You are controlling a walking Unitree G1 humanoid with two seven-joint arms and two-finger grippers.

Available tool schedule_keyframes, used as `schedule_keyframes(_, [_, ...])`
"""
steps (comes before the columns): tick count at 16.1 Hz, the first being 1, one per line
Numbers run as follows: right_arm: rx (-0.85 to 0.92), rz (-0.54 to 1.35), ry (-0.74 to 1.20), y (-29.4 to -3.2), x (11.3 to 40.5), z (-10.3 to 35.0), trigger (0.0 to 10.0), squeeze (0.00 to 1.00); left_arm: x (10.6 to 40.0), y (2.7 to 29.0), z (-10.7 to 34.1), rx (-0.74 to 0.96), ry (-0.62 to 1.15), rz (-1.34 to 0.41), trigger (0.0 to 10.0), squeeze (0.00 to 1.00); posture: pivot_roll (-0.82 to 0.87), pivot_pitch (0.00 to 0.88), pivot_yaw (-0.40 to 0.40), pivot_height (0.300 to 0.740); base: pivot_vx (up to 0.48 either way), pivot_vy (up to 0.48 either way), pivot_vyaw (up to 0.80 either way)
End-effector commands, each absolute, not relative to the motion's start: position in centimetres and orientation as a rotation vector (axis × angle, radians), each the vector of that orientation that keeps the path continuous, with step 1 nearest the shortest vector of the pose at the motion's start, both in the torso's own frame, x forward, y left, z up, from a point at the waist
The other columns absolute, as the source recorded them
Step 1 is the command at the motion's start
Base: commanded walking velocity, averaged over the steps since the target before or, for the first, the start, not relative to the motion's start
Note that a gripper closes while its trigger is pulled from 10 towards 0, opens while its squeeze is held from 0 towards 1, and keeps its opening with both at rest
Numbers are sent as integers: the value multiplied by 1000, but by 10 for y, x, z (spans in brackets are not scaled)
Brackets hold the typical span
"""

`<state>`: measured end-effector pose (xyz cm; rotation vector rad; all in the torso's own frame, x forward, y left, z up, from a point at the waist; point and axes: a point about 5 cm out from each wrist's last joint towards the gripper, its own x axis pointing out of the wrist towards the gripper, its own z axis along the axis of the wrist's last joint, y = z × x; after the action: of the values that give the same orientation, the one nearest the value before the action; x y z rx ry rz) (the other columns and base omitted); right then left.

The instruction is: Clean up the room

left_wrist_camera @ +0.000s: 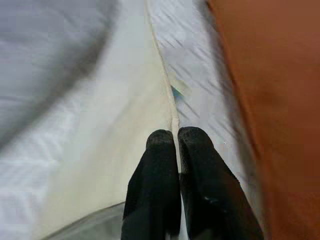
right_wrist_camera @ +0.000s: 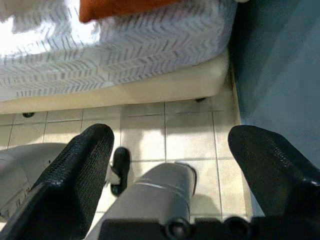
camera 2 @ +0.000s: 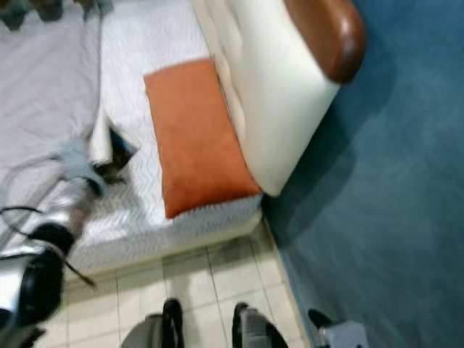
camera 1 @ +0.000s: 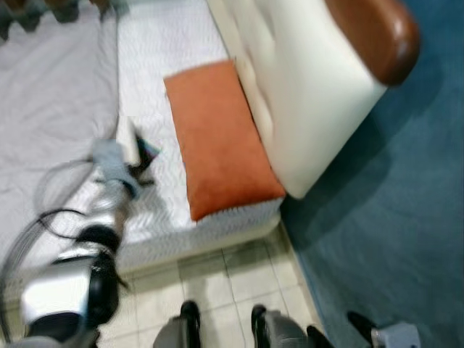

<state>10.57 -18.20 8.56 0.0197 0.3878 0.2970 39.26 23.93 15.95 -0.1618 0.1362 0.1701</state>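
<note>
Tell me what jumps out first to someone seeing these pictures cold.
The orange pillow lies on the bed right against the cream headboard, which has a brown top edge. The left gripper reaches over the mattress, fingers pinched on the edge of a cream booklet beside the pillow. The right gripper hangs open low over the tiled floor at the bed's foot, next to the blue wall.

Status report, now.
Left claw shut on cream booklet edge, over bed. Right claw open, idle above floor. Orange pillow alongside.
</note>
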Motion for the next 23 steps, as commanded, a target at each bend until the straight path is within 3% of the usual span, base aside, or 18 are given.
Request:
schedule_keyframes(1, [27, 294, 414, -181, 103, 84, 10000, 0, 390, 243, 154, -188, 154, 187, 10000, 0, -407, 474, 3, 740, 0, 0, 0])
schedule_keyframes(4, [22, 298, 406, -182, 113, 82, 10000, 0, 392, 257, 176, -96, 57, 217, 10000, 0, -370, 458, 1, 740, 0, 0, 0])
schedule_keyframes(5, [21, 300, 409, -182, 115, 80, 10000, 0, 395, 247, 180, -69, 36, 161, 10000, 0, -357, 452, 6, 740, 0, 0, 0])
schedule_keyframes(7, [21, 295, 417, -181, 120, 74, 10000, 0, 414, 186, 211, -21, -60, -101, 10000, 0, -344, 424, 25, 740, 0, 0, 0])
schedule_keyframes(9, [26, 290, 412, -179, 123, 71, 10000, 0, 420, 149, 238, -92, -147, -238, 10000, 0, -344, 403, 38, 740, 0, 0, 0])
schedule_keyframes(12, [38, 281, 400, -178, 127, 69, 10000, 0, 424, 139, 279, -319, -272, -273, 10000, 0, -347, 388, 43, 740, 0, 0, 0])
schedule_keyframes(14, [55, 433, 397, -159, 130, 65, 10000, 0, 423, 167, 301, -495, -385, -164, 10000, 0, -349, 430, 25, 740, 0, 0, 0])
schedule_keyframes(17, [38, 466, 392, -154, 139, 69, 10000, 0, 418, 208, 275, -576, -369, 18, 10000, 0, -363, 487, -20, 740, 0, 0, 0])
schedule_keyframes(19, [29, 478, 401, -155, 138, 70, 10000, 0, 407, 243, 240, -615, -318, 195, 10000, 0, -374, 498, -33, 740, 0, 0, 0])
schedule_keyframes(20, [27, 488, 414, -155, 134, 70, 10000, 0, 390, 269, 198, -607, -234, 328, 10000, 0, -384, 503, -54, 740, 0, 0, 0])
schedule_keyframes(21, [26, 492, 416, -155, 133, 70, 10000, 0, 385, 275, 185, -607, -207, 363, 10000, 0, -383, 505, -57, 740, 0, 0, 0])
schedule_keyframes(23, [29, 518, 441, -152, 128, 68, 10000, 0, 343, 295, 104, -531, 37, 494, 10000, 0, -371, 505, -74, 740, 0, 0, 0])
